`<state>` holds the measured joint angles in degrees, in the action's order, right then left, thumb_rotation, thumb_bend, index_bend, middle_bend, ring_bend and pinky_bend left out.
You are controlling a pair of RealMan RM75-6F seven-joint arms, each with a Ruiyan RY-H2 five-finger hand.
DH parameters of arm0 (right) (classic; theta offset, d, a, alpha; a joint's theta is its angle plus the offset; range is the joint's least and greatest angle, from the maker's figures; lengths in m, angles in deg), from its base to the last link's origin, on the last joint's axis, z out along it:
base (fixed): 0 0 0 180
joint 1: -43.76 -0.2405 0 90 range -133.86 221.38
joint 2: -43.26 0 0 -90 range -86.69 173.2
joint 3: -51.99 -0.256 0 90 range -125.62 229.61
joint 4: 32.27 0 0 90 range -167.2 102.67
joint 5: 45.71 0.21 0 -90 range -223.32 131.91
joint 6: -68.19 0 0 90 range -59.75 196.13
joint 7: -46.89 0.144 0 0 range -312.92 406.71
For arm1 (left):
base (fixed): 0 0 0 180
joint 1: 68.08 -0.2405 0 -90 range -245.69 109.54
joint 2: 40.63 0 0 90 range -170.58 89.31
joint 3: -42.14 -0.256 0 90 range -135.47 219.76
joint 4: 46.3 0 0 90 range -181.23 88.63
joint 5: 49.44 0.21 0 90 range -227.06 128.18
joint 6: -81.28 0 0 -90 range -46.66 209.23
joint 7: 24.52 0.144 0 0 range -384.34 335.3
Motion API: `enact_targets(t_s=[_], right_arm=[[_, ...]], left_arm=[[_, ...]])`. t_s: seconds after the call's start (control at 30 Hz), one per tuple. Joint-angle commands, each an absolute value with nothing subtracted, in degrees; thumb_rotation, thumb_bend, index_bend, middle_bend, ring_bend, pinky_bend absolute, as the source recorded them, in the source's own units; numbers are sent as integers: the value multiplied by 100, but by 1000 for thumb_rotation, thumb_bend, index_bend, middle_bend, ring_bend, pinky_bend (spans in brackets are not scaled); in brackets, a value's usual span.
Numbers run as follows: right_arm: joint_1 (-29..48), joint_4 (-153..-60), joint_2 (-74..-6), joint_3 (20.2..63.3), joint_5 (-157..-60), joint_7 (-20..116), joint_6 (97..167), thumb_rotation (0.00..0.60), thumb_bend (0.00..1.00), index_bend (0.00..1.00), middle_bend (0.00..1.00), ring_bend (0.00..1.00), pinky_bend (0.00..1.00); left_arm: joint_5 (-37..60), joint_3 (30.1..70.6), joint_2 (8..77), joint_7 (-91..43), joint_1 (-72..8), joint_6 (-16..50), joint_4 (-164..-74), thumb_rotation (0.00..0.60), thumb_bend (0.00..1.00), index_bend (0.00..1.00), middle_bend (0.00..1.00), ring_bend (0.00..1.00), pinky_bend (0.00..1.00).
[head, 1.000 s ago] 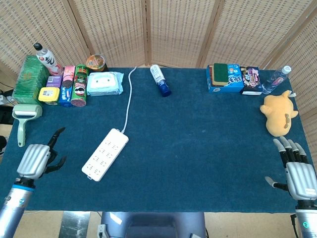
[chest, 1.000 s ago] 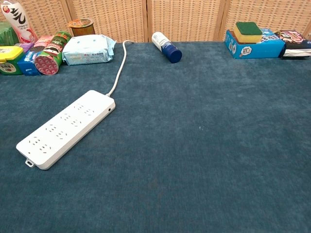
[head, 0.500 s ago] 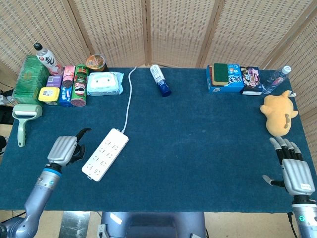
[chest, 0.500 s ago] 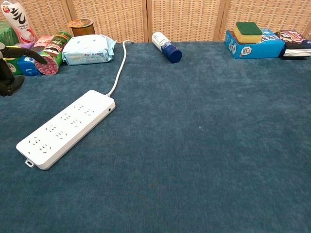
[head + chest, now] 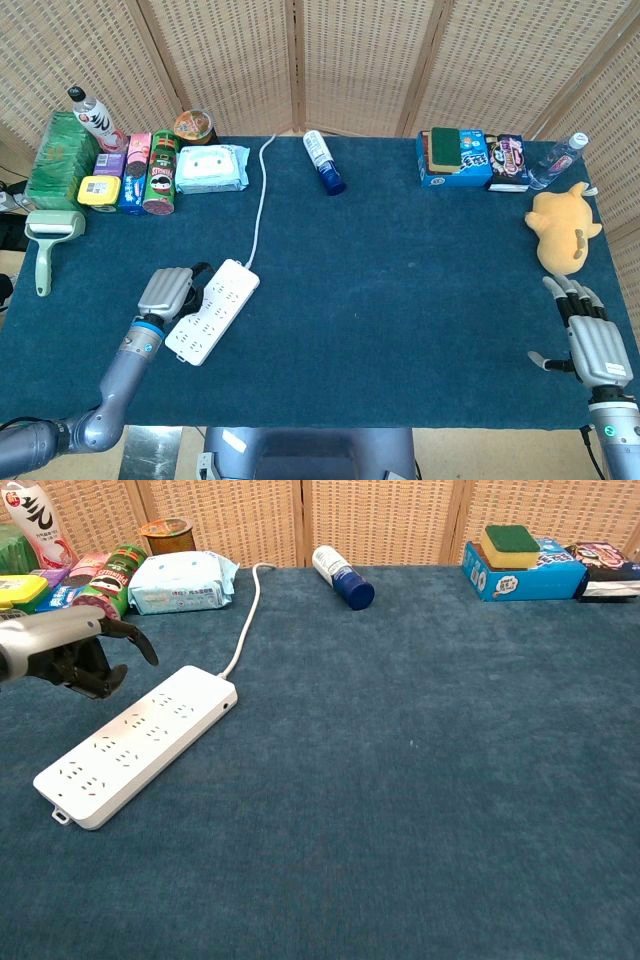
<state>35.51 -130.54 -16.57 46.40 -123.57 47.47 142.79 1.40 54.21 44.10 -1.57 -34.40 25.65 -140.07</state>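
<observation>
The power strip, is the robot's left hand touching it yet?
Apart. In the chest view the left hand hovers beside the power strip, with blue cloth showing between its dark fingertips and the white casing. The head view looks closer, but shows no contact.

- I work in a test room or lab, not in a home.
- My table (image 5: pixel 400 300) has a blue cloth, and woven screens (image 5: pixel 350 60) close the whole upper part of the frame.
- Unrelated goods stand in rows at the upper left (image 5: pixel 150 165) and upper right (image 5: pixel 470 155), like practice props.
</observation>
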Motion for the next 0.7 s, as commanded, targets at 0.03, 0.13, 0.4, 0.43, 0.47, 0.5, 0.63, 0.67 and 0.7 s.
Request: enact_targets(t_s=[0.03, 0.13, 0.4, 0.43, 0.47, 0.5, 0.63, 0.67, 0.7], right_arm=[[3558, -13041, -1632, 4651, -12392, 4804, 14300, 600, 0, 0, 24, 22, 0], [3559, -13034, -1619, 4656, -12401, 4841, 14308, 600, 0, 0, 24, 21, 0], [3561, -13045, -1607, 4673, -12414, 4853, 14325, 600, 0, 0, 24, 21, 0], [3558, -13042, -1609, 4672, -12406, 4851, 14320, 600, 0, 0, 24, 21, 0], [3555, -13040, -1609, 4671, -12398, 4850, 14317, 600, 0, 0, 24, 21, 0], [3553, -13034, -1611, 4670, -12390, 4848, 14314, 600, 0, 0, 24, 21, 0], [3547, -13021, -1617, 4676, -12378, 4846, 14304, 600, 0, 0, 24, 21, 0], [3548, -13021, -1616, 4678, -12380, 4847, 14308, 600, 0, 0, 24, 21, 0], [3549, -13024, -1615, 4679, -12386, 4851, 14314, 600, 0, 0, 24, 21, 0]], left_arm=[[10, 5350, 4539, -28, -3333, 2530, -13981, 600, 686, 322, 1000, 1000, 1000], [-55, 5301, 4591, 82, -3303, 2407, -13994, 600, 683, 323, 1000, 1000, 1000], [-59, 5302, 4760, 120, -3172, 2333, -13808, 600, 677, 323, 1000, 1000, 1000], [-89, 5299, 4792, 141, -3137, 2368, -13753, 600, 675, 323, 1000, 1000, 1000], [-137, 5300, 4826, 146, -3102, 2409, -13702, 600, 673, 323, 1000, 1000, 1000], [-176, 5299, 4850, 147, -3073, 2440, -13662, 600, 672, 323, 1000, 1000, 1000], [-182, 5279, 4930, 161, -3017, 2424, -13538, 600, 667, 323, 1000, 1000, 1000], [-182, 5273, 4942, 154, -3007, 2431, -13519, 600, 665, 323, 1000, 1000, 1000], [-193, 5268, 4949, 143, -2990, 2458, -13503, 600, 665, 323, 1000, 1000, 1000]])
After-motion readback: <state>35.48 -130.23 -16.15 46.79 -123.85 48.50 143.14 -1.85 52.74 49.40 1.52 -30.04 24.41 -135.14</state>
